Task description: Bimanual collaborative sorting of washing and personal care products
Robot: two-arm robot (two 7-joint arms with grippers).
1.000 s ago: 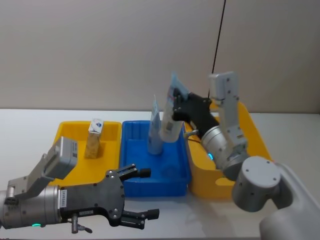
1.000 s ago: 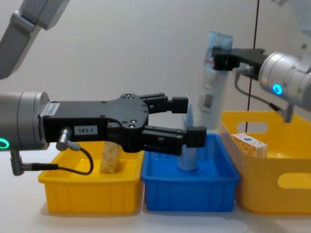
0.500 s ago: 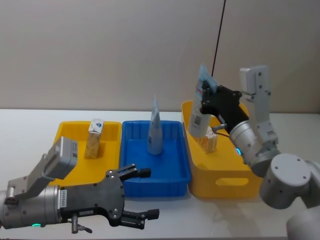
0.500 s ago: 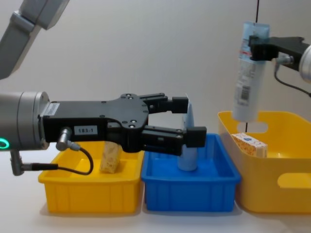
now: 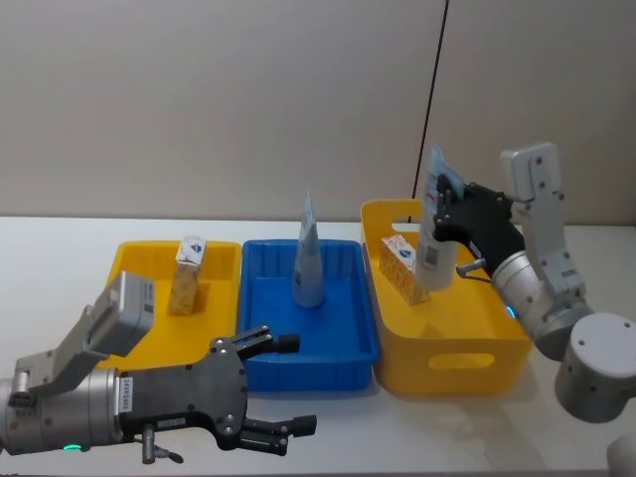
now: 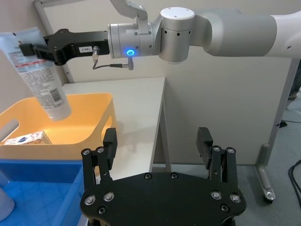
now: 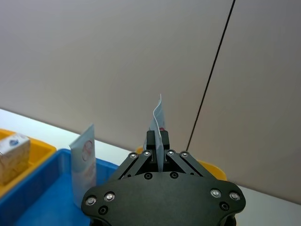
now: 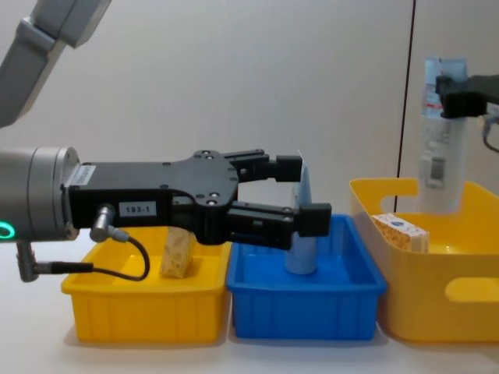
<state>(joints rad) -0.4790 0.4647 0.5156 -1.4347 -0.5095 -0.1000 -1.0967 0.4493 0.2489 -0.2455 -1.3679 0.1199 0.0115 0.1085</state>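
Since the earlier frames, the right gripper (image 5: 447, 204) has carried its tube from above the blue bin to the large yellow bin on the robot's right; the left arm has not moved.

Head view: the right gripper is clamped on the flat crimped end of the held pouch (image 5: 433, 248), a tall pale blue-white tube hanging cap end down over the large yellow bin (image 5: 452, 353). A white and red-orange pack (image 5: 402, 268) lies inside that bin, just beside the tube's lower end. A second pouch (image 5: 307, 260) stands upright in the blue bin (image 5: 343, 358). Another pack (image 5: 187, 275) stands in the small yellow bin (image 5: 134, 268) on the robot's left. The left gripper (image 5: 288, 386) hovers low in front of the blue bin, fingers spread wide, holding nothing.

Left wrist view: the left gripper's fingers (image 6: 109, 146) stand well apart. Beyond them, the right gripper (image 6: 35, 48) holds the tube (image 6: 40, 75) tilted above the large yellow bin (image 6: 70, 141), where the pack (image 6: 26, 138) rests.

Right wrist view: the right gripper's jaws are closed narrow on the tube's thin end (image 7: 157, 125). The standing pouch (image 7: 83, 165) shows in the blue bin (image 7: 42, 193).

Chest view: the held tube (image 8: 440, 140) hangs nearly upright, its lower end inside the large yellow bin (image 8: 437, 312), near the pack (image 8: 399, 231). The open left gripper (image 8: 304, 195) extends across the front of the blue bin (image 8: 304, 308).
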